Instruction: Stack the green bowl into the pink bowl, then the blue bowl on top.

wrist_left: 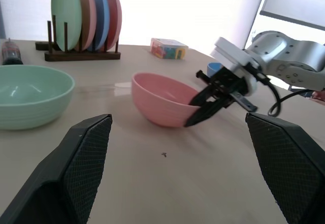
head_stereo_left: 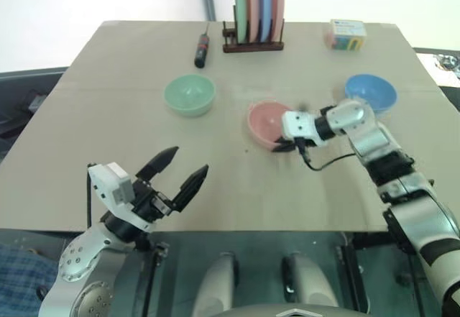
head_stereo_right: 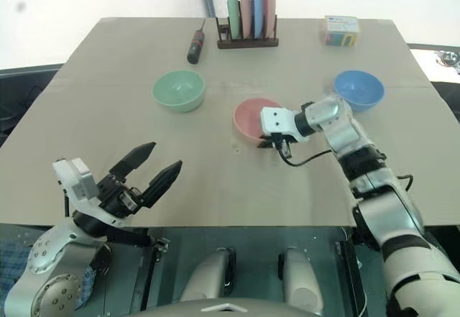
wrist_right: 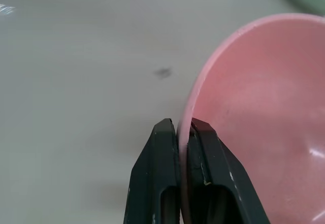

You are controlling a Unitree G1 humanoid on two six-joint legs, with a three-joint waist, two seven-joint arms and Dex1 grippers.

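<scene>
The pink bowl (head_stereo_left: 267, 122) sits near the table's middle, tilted, with my right gripper (head_stereo_left: 282, 145) shut on its near right rim; the right wrist view shows the rim (wrist_right: 184, 132) pinched between both fingers. The green bowl (head_stereo_left: 190, 94) stands upright to the left of it, apart. Behind my right forearm, at the right, is the blue bowl (head_stereo_left: 371, 91). My left gripper (head_stereo_left: 183, 167) hovers open over the table's near left edge with nothing between its fingers, pointing toward the pink bowl (wrist_left: 162, 101).
A wooden rack (head_stereo_left: 253, 42) of upright coloured plates stands at the back centre, with a screwdriver (head_stereo_left: 203, 49) to its left and a small colourful box (head_stereo_left: 347, 34) at the back right. Bare tabletop (head_stereo_left: 237, 187) lies between the grippers.
</scene>
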